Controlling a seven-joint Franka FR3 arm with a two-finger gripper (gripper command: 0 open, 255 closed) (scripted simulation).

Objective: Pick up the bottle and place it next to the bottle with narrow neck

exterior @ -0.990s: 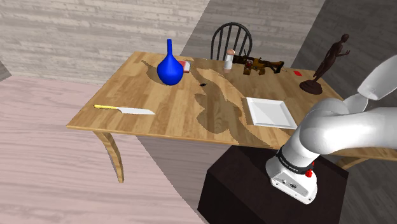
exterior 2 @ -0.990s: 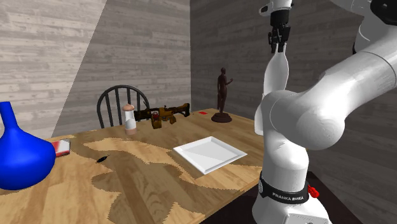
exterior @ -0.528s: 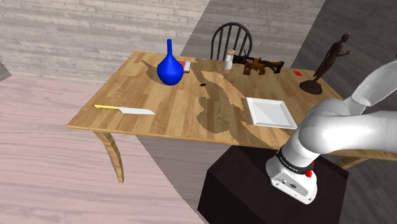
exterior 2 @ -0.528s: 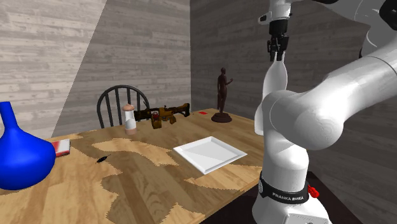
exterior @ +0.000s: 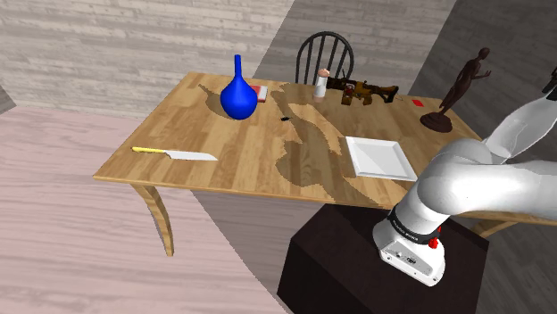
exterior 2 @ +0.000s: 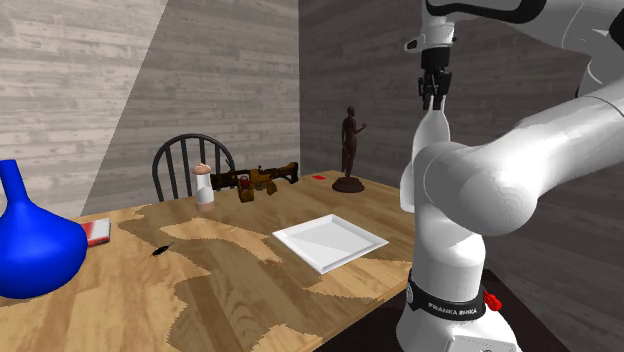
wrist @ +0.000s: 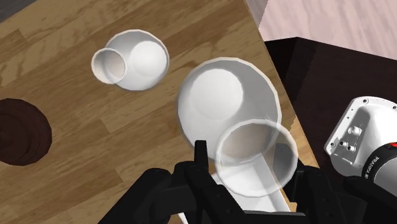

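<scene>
The small white bottle (exterior: 320,84) with a pinkish cap (exterior 2: 204,184) stands upright at the table's far edge, in front of the chair. The blue bottle with the narrow neck (exterior: 238,94) stands further toward the shoulder view's left, large at the second exterior view's left edge (exterior 2: 27,246). My gripper (exterior 2: 432,95) hangs high in the air above the arm, pointing down, its black fingers holding a large white bottle by the neck. It is far from the blue bottle. In the wrist view I look down on the wooden table (wrist: 76,172) and white rounded vessels, the larger one between my fingers.
A white square plate (exterior: 379,156) lies near the stand. A toy gun (exterior: 364,90), a dark statue (exterior: 460,89) and a small red piece (exterior: 418,103) sit along the far edge. A knife (exterior: 174,154) lies at the near left, a red and white box (exterior: 261,92) beside the blue bottle.
The gripper holding the large white bottle has come down a little in the second exterior view. The held bottle has moved down and toward the shoulder view's left. The other bottles have not moved.
</scene>
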